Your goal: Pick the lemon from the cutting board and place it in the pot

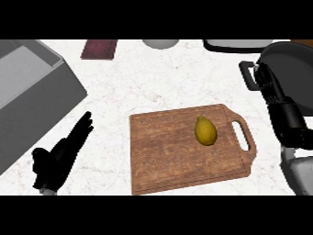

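Yellow against brown wood, the lemon [205, 130] is lying on the cutting board [172, 156], toward the end with the handle slot, with neither hand touching it. In the head view the right hand [284, 114] is stretching up along the board's right side, fingers extended and holding nothing, their tips lying by the side handle of the dark pot [306, 75] at the upper right. The left hand [57, 158] is resting open on the white marbled tabletop [152, 87], left of the board, fingers straight. I am judging the pick as not yet begun. The risks are lying in the reach: fingers closing off-centre could be sending the oval lemon rolling across the board, and a hand passing this near the pot's handle could be nudging the pot aside.
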Action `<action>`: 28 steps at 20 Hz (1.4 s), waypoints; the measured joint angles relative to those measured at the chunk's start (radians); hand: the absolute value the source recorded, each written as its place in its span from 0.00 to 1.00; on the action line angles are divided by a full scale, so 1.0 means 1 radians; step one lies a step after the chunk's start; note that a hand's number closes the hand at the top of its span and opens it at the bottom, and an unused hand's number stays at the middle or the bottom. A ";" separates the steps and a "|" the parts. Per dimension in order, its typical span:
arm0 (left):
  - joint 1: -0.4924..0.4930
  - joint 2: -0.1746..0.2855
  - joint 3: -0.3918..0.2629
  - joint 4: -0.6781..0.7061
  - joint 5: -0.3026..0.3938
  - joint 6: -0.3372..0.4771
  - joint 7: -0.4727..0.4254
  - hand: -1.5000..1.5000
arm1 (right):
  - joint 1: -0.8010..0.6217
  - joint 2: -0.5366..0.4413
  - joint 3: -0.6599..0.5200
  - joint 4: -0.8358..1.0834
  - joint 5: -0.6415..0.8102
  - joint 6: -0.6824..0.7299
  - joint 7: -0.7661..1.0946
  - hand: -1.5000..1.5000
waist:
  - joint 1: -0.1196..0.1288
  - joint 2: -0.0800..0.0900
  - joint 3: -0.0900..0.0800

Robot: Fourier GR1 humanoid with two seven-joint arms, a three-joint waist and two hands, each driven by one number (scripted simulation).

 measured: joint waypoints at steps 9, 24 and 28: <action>-0.098 -0.053 0.056 -0.044 0.016 0.074 0.035 0.50 | -0.154 -0.004 0.191 0.010 0.049 0.216 0.038 0.00 | 0.033 0.029 0.017; -0.163 -0.061 0.138 -0.059 0.038 0.103 0.126 0.50 | -0.109 -0.339 0.055 -0.185 0.157 0.396 -0.120 0.00 | -0.023 0.033 0.024; -0.168 -0.079 0.124 -0.065 0.021 0.119 0.138 0.50 | -0.179 -0.439 0.044 -0.252 0.142 0.513 0.032 0.00 | -0.019 0.033 0.023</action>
